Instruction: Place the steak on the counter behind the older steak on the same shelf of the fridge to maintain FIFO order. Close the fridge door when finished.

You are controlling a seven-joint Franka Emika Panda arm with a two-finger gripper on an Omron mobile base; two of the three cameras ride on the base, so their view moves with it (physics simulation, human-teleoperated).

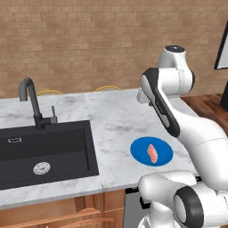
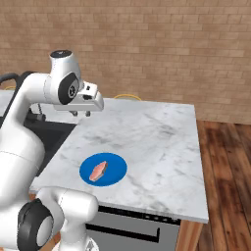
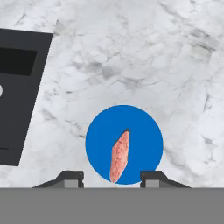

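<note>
The steak, a small pale pink oblong, lies on a round blue plate near the front edge of the marble counter. My gripper hangs above the counter and looks down on the plate, its two fingertips wide apart, open, with nothing between them. From the right base view the gripper hovers well above and behind the steak and plate. The left base view shows the steak on the plate. The older steak and the shelf are out of view.
A black sink with a black tap is set into the counter left of the plate. The counter ends at the right over wooden floor. A dark panel stands at the far right; I cannot tell whether it is the fridge.
</note>
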